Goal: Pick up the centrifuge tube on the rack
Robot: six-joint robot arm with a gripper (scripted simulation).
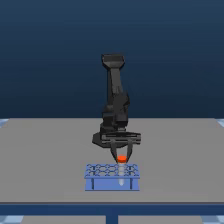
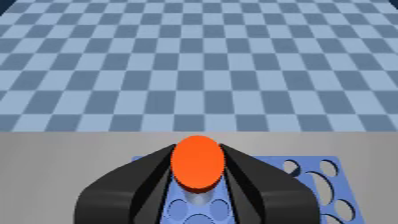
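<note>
No writing or label can be read on anything. In the lower centre of the exterior view, the rack (image 1: 112, 177) is seen on the grey table (image 1: 45, 160), its grid of round holes otherwise unfilled. The centrifuge tube (image 1: 121, 159) is held upright in a hole of the rack, its orange-red cap clamped between the fingers of the gripper (image 1: 121, 156).

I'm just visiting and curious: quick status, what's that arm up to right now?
Gripper down over the rack, fingers either side of the tube's orange cap. Firm grip: cannot tell. Tube in the rack. Nothing in the way.
</note>
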